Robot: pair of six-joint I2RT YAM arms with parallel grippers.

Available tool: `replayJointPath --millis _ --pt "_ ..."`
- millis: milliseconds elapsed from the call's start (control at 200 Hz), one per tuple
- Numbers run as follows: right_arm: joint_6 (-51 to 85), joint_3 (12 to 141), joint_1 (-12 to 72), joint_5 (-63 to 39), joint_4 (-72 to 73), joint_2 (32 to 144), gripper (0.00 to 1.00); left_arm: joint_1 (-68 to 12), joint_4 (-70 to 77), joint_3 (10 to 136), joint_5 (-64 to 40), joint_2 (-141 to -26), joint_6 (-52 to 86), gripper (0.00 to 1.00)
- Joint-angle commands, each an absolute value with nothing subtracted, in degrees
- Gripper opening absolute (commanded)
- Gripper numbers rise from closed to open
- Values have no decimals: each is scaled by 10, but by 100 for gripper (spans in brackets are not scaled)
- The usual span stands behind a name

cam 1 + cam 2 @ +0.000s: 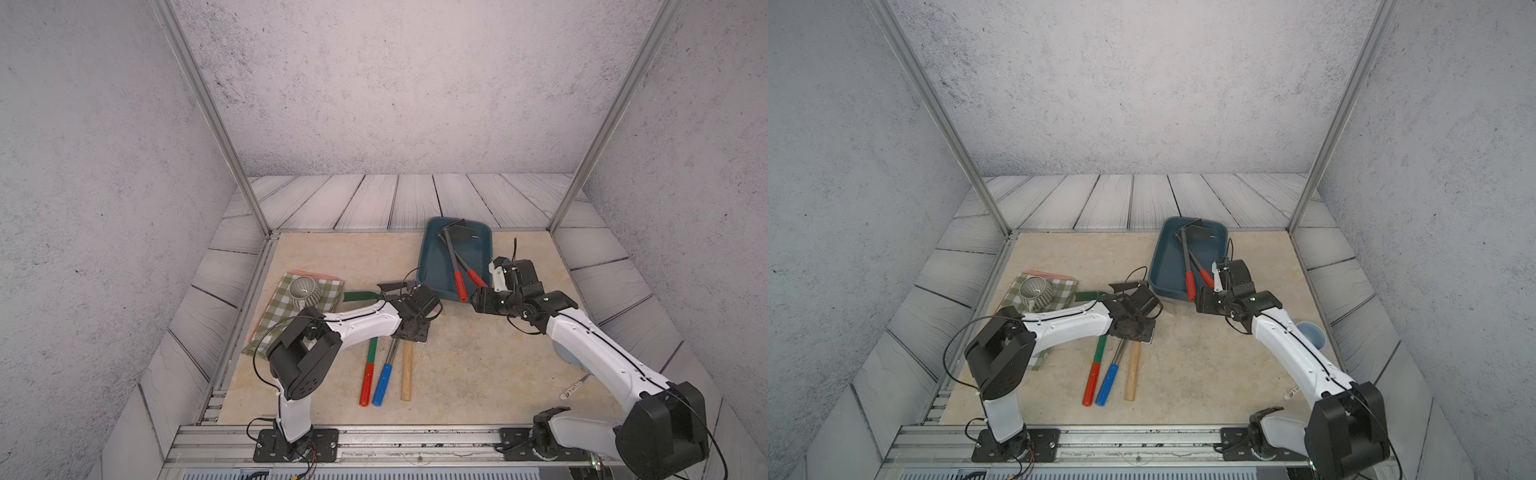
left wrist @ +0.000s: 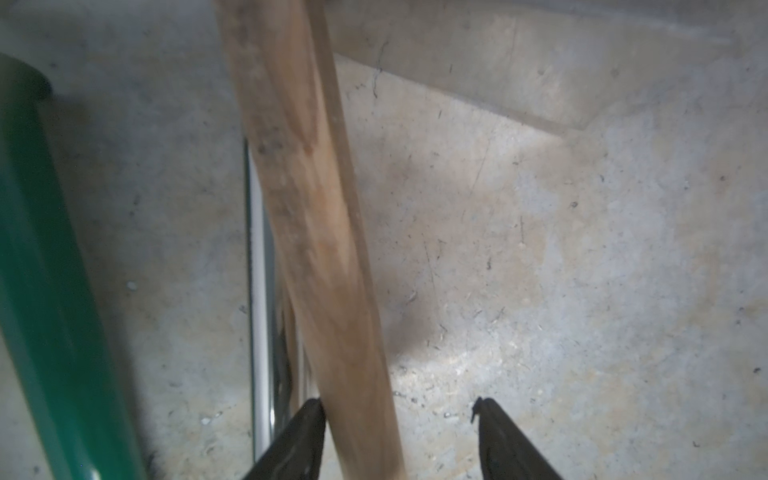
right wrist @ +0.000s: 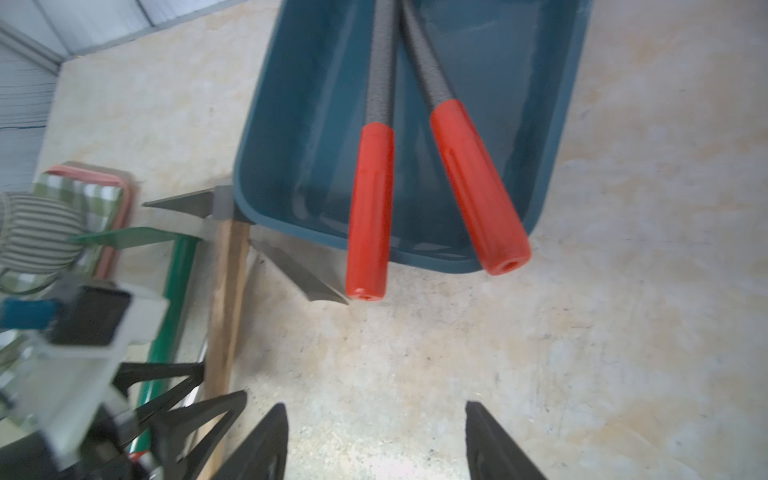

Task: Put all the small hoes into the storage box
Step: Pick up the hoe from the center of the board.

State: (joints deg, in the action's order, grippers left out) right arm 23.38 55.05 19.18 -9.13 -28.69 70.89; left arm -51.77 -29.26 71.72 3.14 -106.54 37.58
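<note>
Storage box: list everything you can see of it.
The storage box is a shallow, dark teal-blue rectangular tub, plastic by its look, with rounded corners and a rolled rim. It sits upright and uncovered on the beige table, towards the far right, skewed to the table's edges. Two red-gripped tools lie inside, heads at the far end, grips overhanging the near rim. The wooden-handled hoe has its metal head at a near corner; contact looks likely, not certain.

A: What colour is the shallow rectangular plastic storage box [image 1: 432,266]?
B: Dark teal-blue. The two tool grips [image 1: 460,286] in it are red.
A: The folded cloth [image 1: 272,318]?
B: Green-and-white check; the round ribbed pot [image 1: 304,292] has grey stripes.
</note>
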Motion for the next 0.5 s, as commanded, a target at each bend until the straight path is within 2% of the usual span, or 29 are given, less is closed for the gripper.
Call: replayJointPath --millis 0,340,495 --pt "217 550 190 -174 -281 707 68 -519 -286 709 17 -1078 380 59" --pt "234 527 190 -253 -348 655 69 -519 -280 708 10 -1086 383 53" --pt "240 512 191 -282 -351 641 69 -519 -275 705 18 -1087 383 45"
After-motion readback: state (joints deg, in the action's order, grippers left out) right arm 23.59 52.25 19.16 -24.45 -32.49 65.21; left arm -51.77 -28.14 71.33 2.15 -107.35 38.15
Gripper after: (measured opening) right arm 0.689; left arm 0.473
